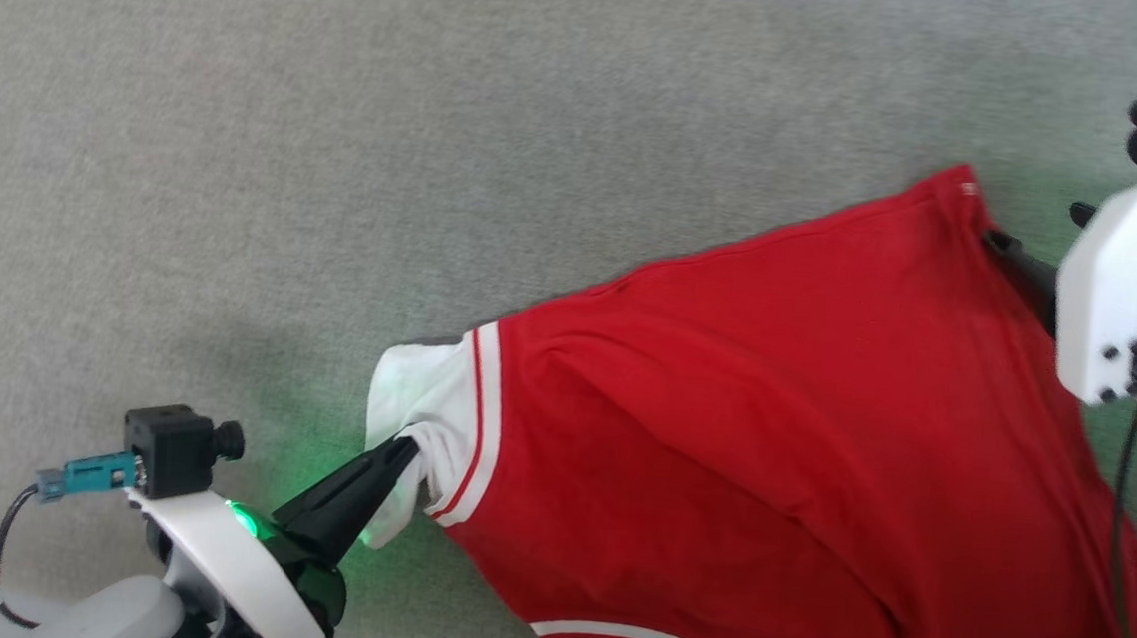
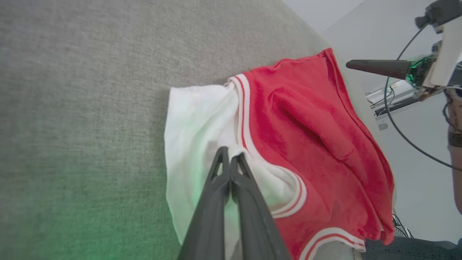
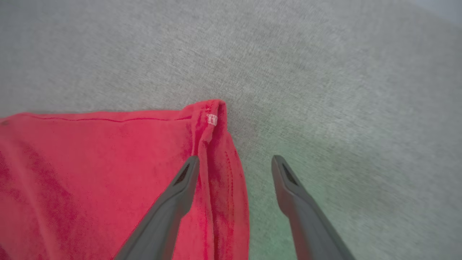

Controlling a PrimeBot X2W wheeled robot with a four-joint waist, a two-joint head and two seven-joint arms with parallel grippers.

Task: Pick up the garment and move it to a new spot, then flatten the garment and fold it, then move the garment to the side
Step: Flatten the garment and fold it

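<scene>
The garment (image 1: 781, 424), a red jersey shirt with white sleeves and striped trim, lies spread across the grey surface at the right. My left gripper (image 1: 404, 451) is shut on the edge of its white sleeve (image 2: 202, 122), the fingers pinching a fold of cloth by the striped trim (image 2: 231, 153). My right gripper (image 3: 234, 162) stands open over the shirt's hem corner (image 3: 211, 115), one finger (image 3: 184, 180) above the red cloth (image 3: 90, 173), the other above bare surface. In the head view its white wrist (image 1: 1121, 288) sits at the right edge, beside that corner (image 1: 958, 186).
The grey fabric-covered surface (image 1: 341, 143) stretches wide to the left and far side of the shirt. In the left wrist view the surface's edge drops to a pale floor (image 2: 415, 173) with cables and equipment (image 2: 393, 95) at the right.
</scene>
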